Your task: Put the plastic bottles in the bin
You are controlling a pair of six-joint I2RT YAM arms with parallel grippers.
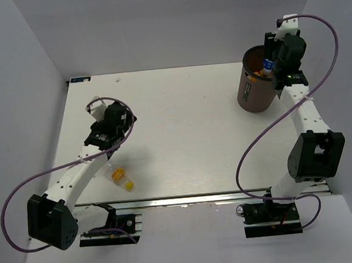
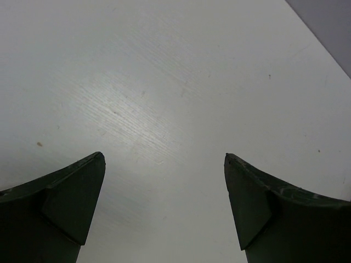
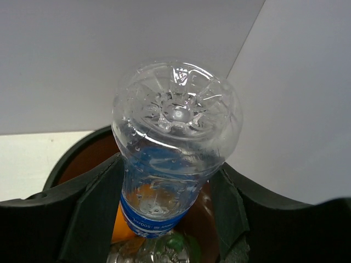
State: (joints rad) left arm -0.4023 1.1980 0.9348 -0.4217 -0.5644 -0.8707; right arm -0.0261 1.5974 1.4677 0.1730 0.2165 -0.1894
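The right end effector [image 3: 170,178] is clamped on the clear bottle with the blue label [image 3: 175,131], with one finger on each side of its body at about the label band. The bottle's moulded base points up to the wrist camera, so the neck end is downward. Directly under this end effector is the open mouth of the bin [image 3: 70,160]. Something orange shows inside it below the held bottle, probably an orange-filled bottle [image 3: 122,222].

The held bottle looks empty, so I judge it light, thin-walled and easy to dent. Its smooth plastic can slip, so a hold across the middle of the body, as here, seems better than one at the rounded base.

The left end effector [image 2: 163,164] has its fingers wide apart with nothing between them, only bare table [image 2: 164,82] beneath. In the top view the small bottle with the yellow cap [image 1: 122,178] lies on its side on the table. It is behind this end effector, beside the forearm, and is not touched. It is small and round and may roll, so I would take it across the body, not by the cap.
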